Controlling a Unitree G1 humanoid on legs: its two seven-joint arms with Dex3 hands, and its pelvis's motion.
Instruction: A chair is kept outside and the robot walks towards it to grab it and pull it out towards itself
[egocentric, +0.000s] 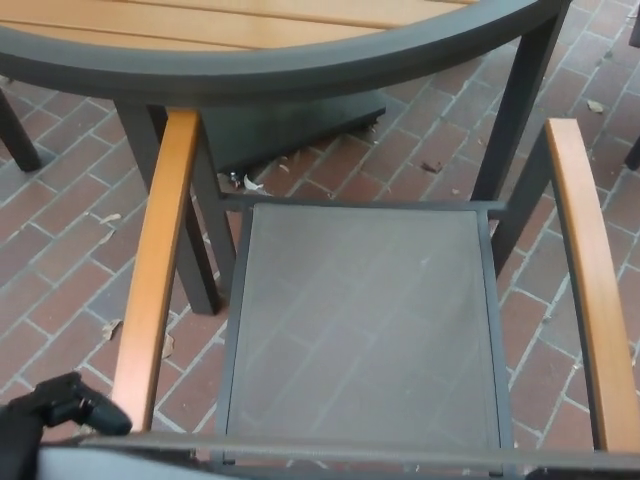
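The chair stands right in front of me, with a grey mesh seat (365, 320) and two orange wooden armrests, one on the left (155, 270) and one on the right (595, 280). The top rail of its backrest (300, 452) runs along the bottom edge of the picture. My left hand (55, 420) shows black in the bottom left corner, at the rail's left end beside the left armrest, its fingers curled over the rail. Most of the hand is cut off by the frame. My right hand does not show.
A round table with wooden slats and a dark rim (300, 60) overhangs the chair's front. Its dark legs (195, 230) (520, 110) stand beside the seat's front corners. Another dark furniture leg (18, 130) stands far left. The ground is red brick paving (60, 250).
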